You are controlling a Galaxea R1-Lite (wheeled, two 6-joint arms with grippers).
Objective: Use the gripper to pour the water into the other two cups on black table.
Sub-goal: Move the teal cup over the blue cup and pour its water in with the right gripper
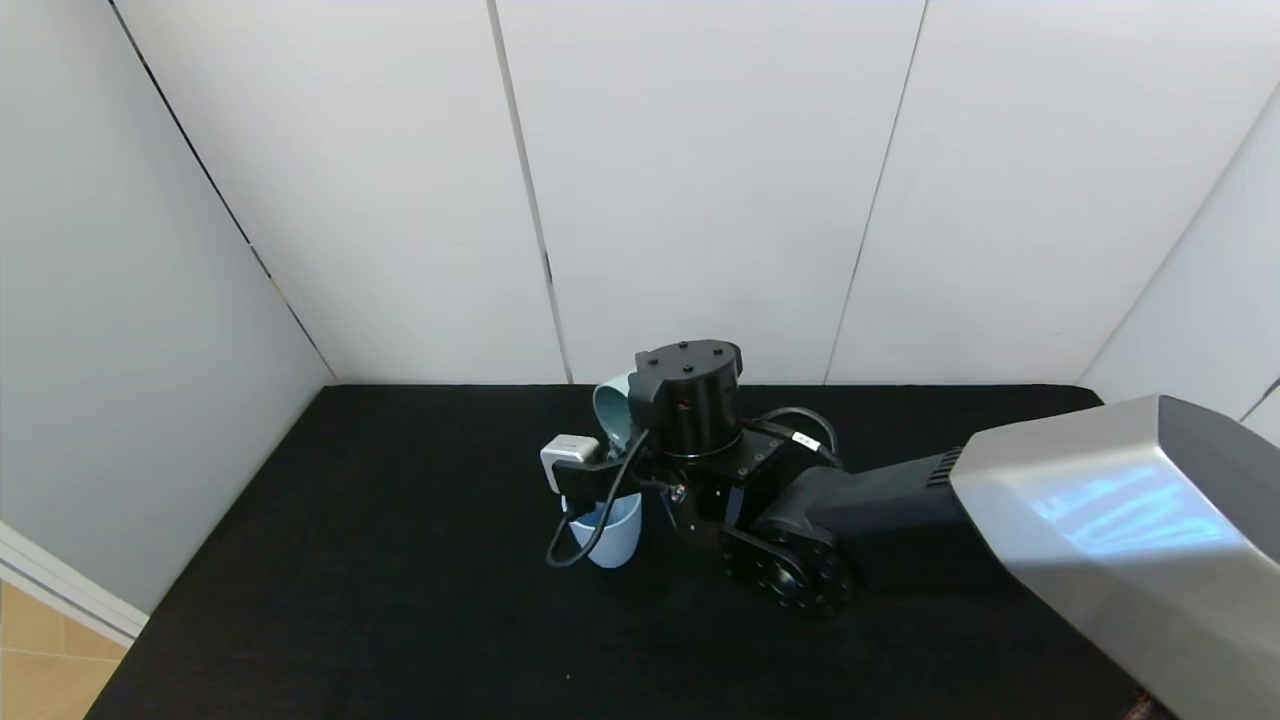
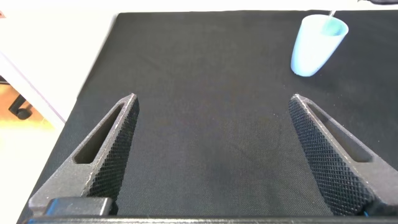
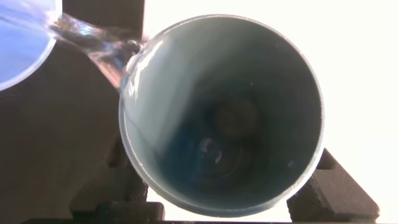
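I have the right end effector (image 1: 640, 455) clenched around the teal-green cup (image 1: 612, 408), tipped over so its long axis lies nearly level and its mouth points left, toward the light blue cup (image 1: 607, 530). That blue cup stands upright on the black counter (image 1: 350, 560) near the middle, just below and a touch nearer than the tilted rim, so the lip sits over its opening, which is the relation the pour depends on. The right wrist view shows what the head view cannot: water (image 3: 93, 43) is running off the teal rim (image 3: 134, 56) in a clear stream into the blue cup's mouth (image 3: 22, 43), and the teal cup looks almost drained, only a wet sheen at its base. The left wrist view gives me the left end effector (image 2: 211, 155) released, fingers wide, hovering high over bare counter well to the left, with the blue cup far off. I can't find the cream-beige cup in any view; I judge the right arm's body hides it.
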